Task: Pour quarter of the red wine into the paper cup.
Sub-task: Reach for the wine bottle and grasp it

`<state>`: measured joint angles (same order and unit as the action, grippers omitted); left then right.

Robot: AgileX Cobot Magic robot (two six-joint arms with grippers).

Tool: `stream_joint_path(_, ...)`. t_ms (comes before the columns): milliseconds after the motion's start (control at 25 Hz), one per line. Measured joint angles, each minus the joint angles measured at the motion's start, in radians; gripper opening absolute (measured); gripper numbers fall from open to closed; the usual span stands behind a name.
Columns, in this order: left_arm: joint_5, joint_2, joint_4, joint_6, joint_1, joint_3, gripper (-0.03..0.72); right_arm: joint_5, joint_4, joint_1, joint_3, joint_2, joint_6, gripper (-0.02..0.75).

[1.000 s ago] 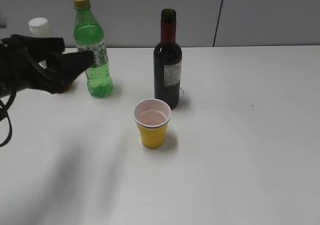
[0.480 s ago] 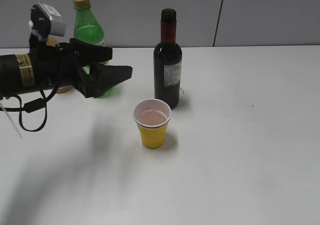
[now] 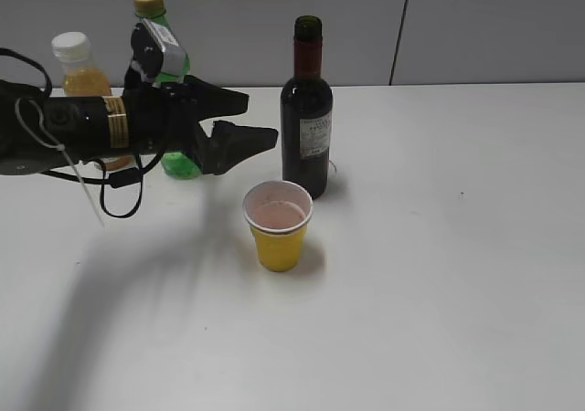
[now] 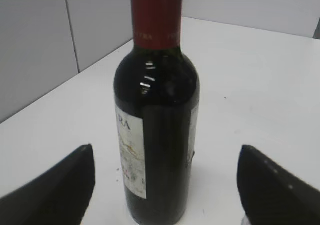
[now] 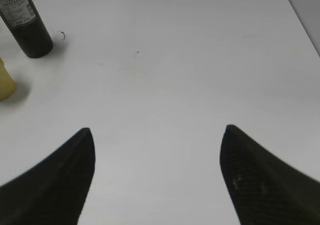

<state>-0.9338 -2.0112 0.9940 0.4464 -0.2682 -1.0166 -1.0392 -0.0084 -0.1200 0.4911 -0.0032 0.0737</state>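
The red wine bottle (image 3: 306,128) stands upright at the table's middle back, dark glass with a red foil neck and a white label, its mouth uncapped. It fills the left wrist view (image 4: 157,120) and shows at the top left of the right wrist view (image 5: 25,22). The yellow paper cup (image 3: 278,226) stands just in front of it with pinkish liquid inside; its edge shows in the right wrist view (image 5: 5,82). My left gripper (image 3: 251,123) is open, its tips just left of the bottle, the fingers (image 4: 165,165) to either side of it. My right gripper (image 5: 157,135) is open and empty over bare table.
A green plastic bottle (image 3: 164,46) and an orange juice bottle with a white cap (image 3: 78,68) stand at the back left, behind my left arm. The white table (image 3: 457,247) stretches to the right of the wine bottle. A grey wall runs behind.
My left arm has swung in from the far left toward the wine bottle, its open gripper now close beside it. The bottle and cup have not moved.
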Motion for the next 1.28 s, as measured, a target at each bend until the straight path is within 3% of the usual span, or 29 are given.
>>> stream_joint_path(400,-0.001,-0.13,-0.001,0.013,-0.028,-0.124,0.666,-0.001,0.0,0.0,0.0,0.0,0.0,0.591)
stream_joint_path(1280,-0.027,-0.322,0.064,0.164,-0.105,-0.433,0.643,0.0,-0.001,0.0,0.0,0.0,0.0,0.591)
